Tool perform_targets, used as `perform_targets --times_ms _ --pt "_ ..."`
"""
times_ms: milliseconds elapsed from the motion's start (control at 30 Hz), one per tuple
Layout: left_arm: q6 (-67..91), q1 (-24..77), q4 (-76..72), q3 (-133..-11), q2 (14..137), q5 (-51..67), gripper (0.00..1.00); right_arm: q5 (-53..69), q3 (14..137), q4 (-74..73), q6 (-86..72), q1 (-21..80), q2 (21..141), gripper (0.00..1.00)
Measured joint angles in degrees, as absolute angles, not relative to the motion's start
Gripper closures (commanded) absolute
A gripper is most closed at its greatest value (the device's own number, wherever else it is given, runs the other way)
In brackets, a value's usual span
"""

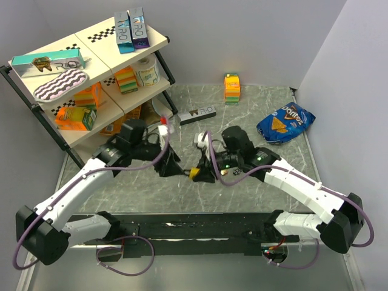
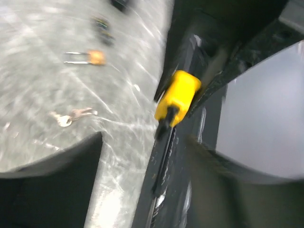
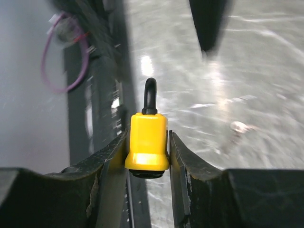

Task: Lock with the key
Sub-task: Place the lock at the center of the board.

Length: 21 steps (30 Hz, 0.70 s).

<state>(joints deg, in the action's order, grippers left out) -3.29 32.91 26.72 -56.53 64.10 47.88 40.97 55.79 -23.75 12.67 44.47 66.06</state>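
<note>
The lock (image 3: 147, 141) is a yellow block with a dark shackle that points away from the wrist. My right gripper (image 3: 147, 137) is shut on it, one finger against each side. In the top view the lock (image 1: 195, 173) sits at the tip of the right gripper (image 1: 205, 174), mid-table. My left gripper (image 1: 170, 166) is just left of it, open and holding nothing. Its wrist view shows the lock (image 2: 177, 97) ahead and apart from the left gripper (image 2: 147, 142). The key (image 2: 72, 116), a small pale bunch on a ring, lies on the table to the left, blurred. The key (image 3: 237, 127) is also a blur right of the lock.
A small orange-tipped metal piece (image 2: 89, 57) lies further out on the marbled table (image 1: 254, 200). A shelf rack (image 1: 91, 79) with boxes stands back left. A dark box (image 1: 199, 113), an orange carton (image 1: 231, 86) and a blue chip bag (image 1: 285, 123) lie behind the grippers.
</note>
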Motion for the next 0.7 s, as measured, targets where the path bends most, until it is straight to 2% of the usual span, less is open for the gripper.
perform_targets --times_ms 33,67,133,267,433,700 --pt "0.0 31.6 25.4 -56.2 63.5 46.8 0.17 40.5 55.8 -23.2 11.5 43.1 65.9 1.00" --pt "4.5 30.0 23.7 -56.1 62.7 45.5 0.11 39.7 55.8 -22.6 10.2 41.5 65.7 1.00" --pt "12.3 28.2 20.7 -55.8 61.5 43.0 0.12 37.9 55.8 -20.9 7.6 38.5 65.0 1.00" --pt "28.4 27.8 14.4 -55.8 60.8 38.6 0.01 32.2 55.8 -16.8 1.5 36.1 62.9 1.00" --pt "43.2 27.8 8.7 -55.6 63.5 34.1 0.01 27.6 55.8 -10.2 -5.5 36.1 62.7 1.00" --pt "54.6 27.8 3.6 -55.6 68.1 30.6 0.03 23.1 56.2 -5.5 -12.2 36.9 67.5 1.00"
